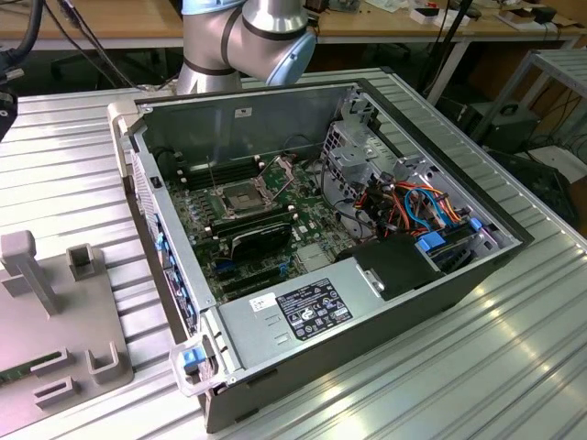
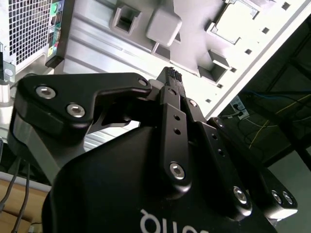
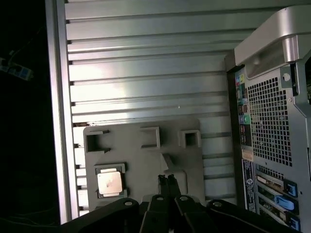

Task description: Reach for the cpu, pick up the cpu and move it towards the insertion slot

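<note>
Ribbed metal table [image 3: 146, 73] carries a grey tray [image 3: 136, 165] and an open computer case [image 1: 238, 124]. The cpu [image 3: 109, 183] lies flat in a recess of the tray. The claw [image 3: 166, 180] hangs over the tray, near the cpu but off to one side and not touching it, its fingers pinched together on nothing. The slot [image 1: 240, 197] sits inside the case.

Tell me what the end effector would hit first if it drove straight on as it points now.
The end effector would likely meet the grey fixture plate, beside the cpu, not on it; depth is unclear.
</note>
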`<control>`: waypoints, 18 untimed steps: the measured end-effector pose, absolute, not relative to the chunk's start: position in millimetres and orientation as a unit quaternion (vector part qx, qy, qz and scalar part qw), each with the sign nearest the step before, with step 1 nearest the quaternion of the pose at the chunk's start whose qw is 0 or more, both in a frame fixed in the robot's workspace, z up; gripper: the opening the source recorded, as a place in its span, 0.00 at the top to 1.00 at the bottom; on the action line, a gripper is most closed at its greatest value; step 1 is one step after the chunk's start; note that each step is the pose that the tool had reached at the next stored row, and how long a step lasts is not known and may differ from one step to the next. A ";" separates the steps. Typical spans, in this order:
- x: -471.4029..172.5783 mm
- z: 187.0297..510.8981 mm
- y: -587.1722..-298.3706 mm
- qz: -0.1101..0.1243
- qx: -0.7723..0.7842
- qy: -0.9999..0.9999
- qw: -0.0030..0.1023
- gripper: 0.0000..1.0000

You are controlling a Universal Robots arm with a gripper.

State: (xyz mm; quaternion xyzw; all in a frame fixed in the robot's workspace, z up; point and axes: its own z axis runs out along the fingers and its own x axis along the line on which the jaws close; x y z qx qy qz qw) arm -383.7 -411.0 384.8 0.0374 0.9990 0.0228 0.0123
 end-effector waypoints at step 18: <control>-445.8 384.1 -414.2 0.023 0.037 0.999 0.012 0.89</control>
